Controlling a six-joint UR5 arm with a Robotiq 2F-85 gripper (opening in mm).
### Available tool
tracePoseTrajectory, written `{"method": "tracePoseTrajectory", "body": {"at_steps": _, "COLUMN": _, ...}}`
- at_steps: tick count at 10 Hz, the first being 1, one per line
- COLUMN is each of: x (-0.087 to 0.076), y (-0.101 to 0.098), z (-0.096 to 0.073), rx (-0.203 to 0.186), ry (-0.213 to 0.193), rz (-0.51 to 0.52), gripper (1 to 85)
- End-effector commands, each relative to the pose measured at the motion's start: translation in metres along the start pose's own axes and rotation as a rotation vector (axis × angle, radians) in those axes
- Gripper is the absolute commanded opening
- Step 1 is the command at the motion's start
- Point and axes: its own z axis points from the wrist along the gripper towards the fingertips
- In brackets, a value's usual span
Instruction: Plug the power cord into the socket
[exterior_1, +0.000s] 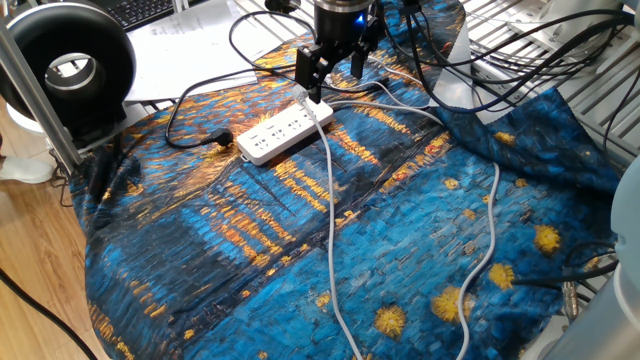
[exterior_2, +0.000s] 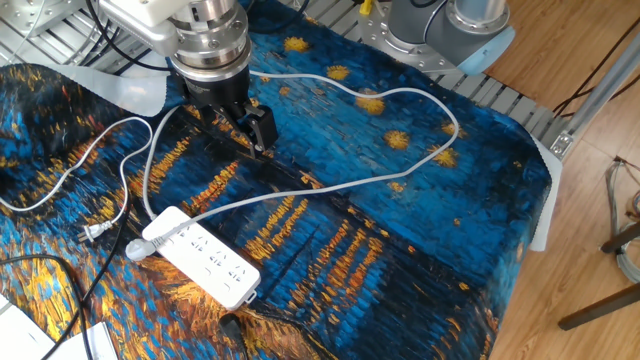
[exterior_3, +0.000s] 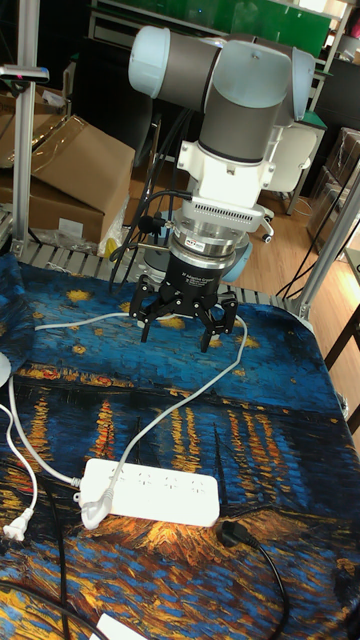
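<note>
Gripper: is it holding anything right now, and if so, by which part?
Nothing is held. The gripper hangs open and empty above the cloth. The power cord lies on the cloth by the socket, clear of the fingers.

The arm (exterior_3: 245, 75) is grey-jointed, with a pale blue cap (exterior_3: 150, 58) and a white ribbed flange (exterior_3: 230, 190). Its gripper (exterior_3: 186, 328) is black, with black cables (exterior_3: 150, 222) looped at the wrist.

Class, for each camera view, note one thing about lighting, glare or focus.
One fixed view: blue glow above the gripper, pale out-of-focus shape at right edge. The other fixed view: sharp, white socket not blown out. Tall fixed view: cloth well lit, background shelves darker.
</note>
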Motion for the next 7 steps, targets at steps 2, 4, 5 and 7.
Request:
{"method": "tracePoseTrajectory", "body": {"at_steps": 2, "x": -0.0344, "y": -0.0122, "z": -0.0007, "rx": 0.066, "ry": -0.136, "rz": 0.076, "gripper": 1.3}}
{"method": "tracePoseTrajectory", "body": {"at_steps": 4, "x": -0.0353, "y": -0.0123, "z": -0.0002, "rx": 0.072, "ry": -0.140, "rz": 0.077, "gripper": 1.3}}
{"method": "tracePoseTrajectory", "body": {"at_steps": 5, "x": -0.0354, "y": -0.0127, "z": 0.0004, "rx": 0.073, "ry": -0.140, "rz": 0.077, "gripper": 1.3}}
{"method": "tracePoseTrajectory", "body": {"at_steps": 7, "x": -0.0371, "y": -0.0143, "z": 0.0047, "rx": 0.080, "ry": -0.143, "rz": 0.069, "gripper": 1.3}}
